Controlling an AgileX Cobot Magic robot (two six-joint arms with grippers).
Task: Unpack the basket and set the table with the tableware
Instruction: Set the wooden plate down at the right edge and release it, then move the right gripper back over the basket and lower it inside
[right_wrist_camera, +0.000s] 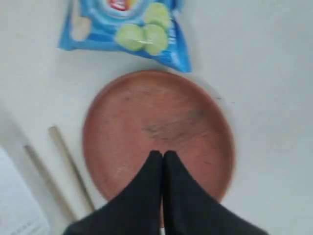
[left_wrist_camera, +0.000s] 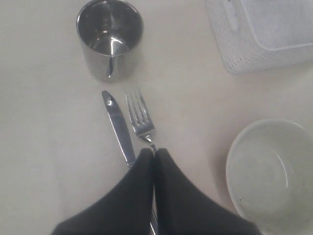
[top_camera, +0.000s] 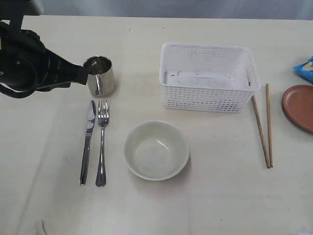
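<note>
The white lattice basket (top_camera: 208,78) stands at the back middle of the beige table (top_camera: 220,196), showing only its own floor inside. Of the tableware, a steel mug (top_camera: 100,75), knife (top_camera: 88,142) and fork (top_camera: 102,142) lie to the left, with a cream bowl (top_camera: 156,150) in the middle. Two chopsticks (top_camera: 264,125) and a brown plate (top_camera: 299,106) are on the right. My left gripper (left_wrist_camera: 155,151) is shut and empty, hovering over the fork (left_wrist_camera: 139,120) and knife (left_wrist_camera: 117,127). Above the plate (right_wrist_camera: 156,117) hangs my right gripper (right_wrist_camera: 162,154), shut and empty.
A blue snack bag (top_camera: 305,68) lies at the right edge behind the plate, and it also shows in the right wrist view as the bag (right_wrist_camera: 127,27). The left arm (top_camera: 29,63) reaches in from the left beside the mug. The right arm is outside the exterior view.
</note>
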